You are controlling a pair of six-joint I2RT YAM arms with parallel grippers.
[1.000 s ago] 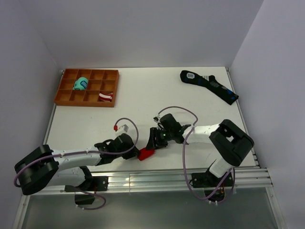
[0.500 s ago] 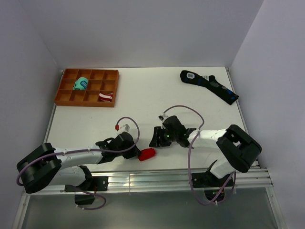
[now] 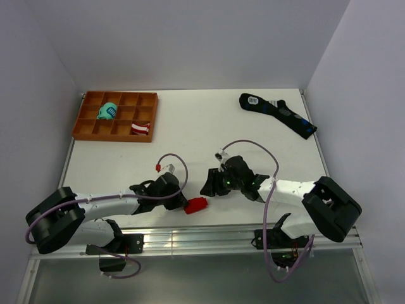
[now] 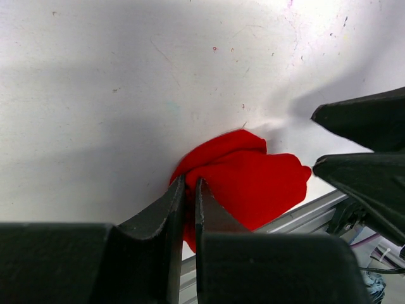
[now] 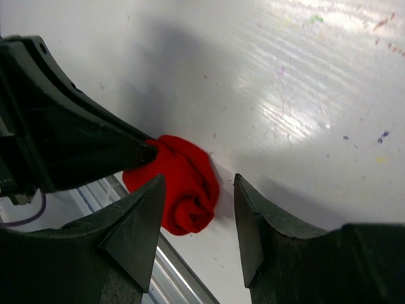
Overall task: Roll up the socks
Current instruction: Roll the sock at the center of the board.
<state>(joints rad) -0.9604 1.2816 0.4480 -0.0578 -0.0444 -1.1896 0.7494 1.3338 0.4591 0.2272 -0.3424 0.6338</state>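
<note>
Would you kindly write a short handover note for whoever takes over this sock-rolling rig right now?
Left gripper: jaws shut on an edge of the compact bright red fabric sock bundle.
Right gripper: jaws open, close to the bundle, holding nothing.
Position: the bundle lies on the white table near its front edge, between the two arms.
Done: the red socks look rolled up.
Left: probably release the bundle; the long black fabric socks with blue marks lie unrolled at the far right.

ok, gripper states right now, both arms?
Left gripper: closed, pinching the rolled red socks.
Right gripper: open, holding nothing.
</note>
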